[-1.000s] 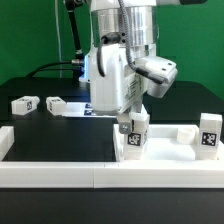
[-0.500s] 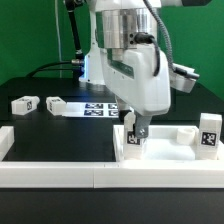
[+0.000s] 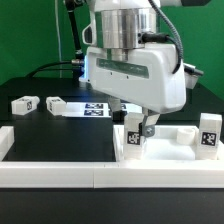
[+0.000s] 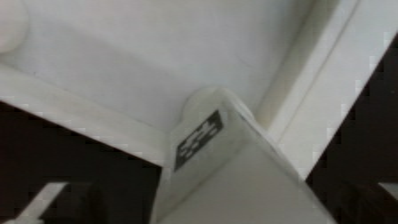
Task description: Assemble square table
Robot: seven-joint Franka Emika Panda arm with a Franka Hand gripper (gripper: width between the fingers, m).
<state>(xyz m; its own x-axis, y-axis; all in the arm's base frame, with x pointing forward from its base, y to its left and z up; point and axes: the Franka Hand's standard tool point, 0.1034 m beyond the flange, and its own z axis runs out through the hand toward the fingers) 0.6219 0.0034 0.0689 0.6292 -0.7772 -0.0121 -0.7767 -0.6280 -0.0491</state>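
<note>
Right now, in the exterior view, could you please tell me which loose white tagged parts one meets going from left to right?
Leg block → second leg block → leg block standing upright under the gripper → upright leg block near the right edge.

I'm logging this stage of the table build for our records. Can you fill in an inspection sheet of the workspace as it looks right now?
Surface: black table, white border rails along its front.
Job's things: white square tabletop at the exterior view's right; one leg upright at its corner under the gripper; another leg upright at far right; two legs lying at left.
Clutter: nothing seen.
Grippers: gripper open, jaws either side of the corner leg.
Cables: black cables behind the arm.
Surroundings: marker board on the table, green backdrop.
</note>
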